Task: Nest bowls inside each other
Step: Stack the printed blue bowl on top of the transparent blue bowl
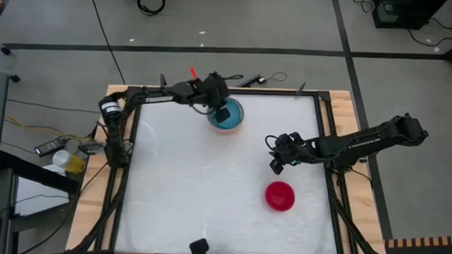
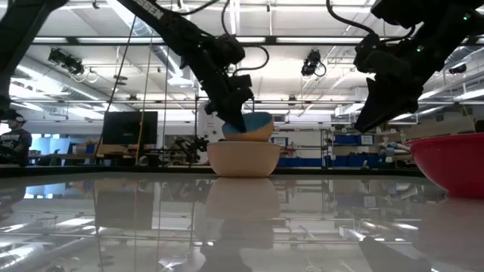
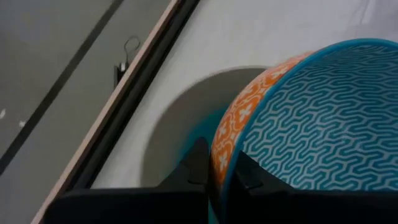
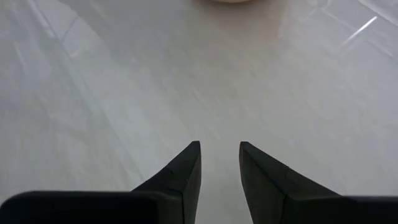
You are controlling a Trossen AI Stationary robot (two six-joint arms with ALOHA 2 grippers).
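My left gripper is at the table's far edge, shut on a teal-patterned bowl with an orange outside. Under it a beige-grey bowl stands on its base on the table. A red bowl stands on the table at the near right. My right gripper hangs open above bare table, between the red bowl and the beige one, with nothing between its fingers. My left gripper pinches the teal bowl's rim, one finger on the orange outside and one inside. The fingers slant down from the table's far left. The bowl is tilted, its lower part sunk behind the beige bowl's rim; whether they touch does not show.
A black frame runs along the table's edges, with wooden boards outside it. The white tabletop offers free room in the middle and at the near left. Cables and a yellow cup lie beyond the left edge.
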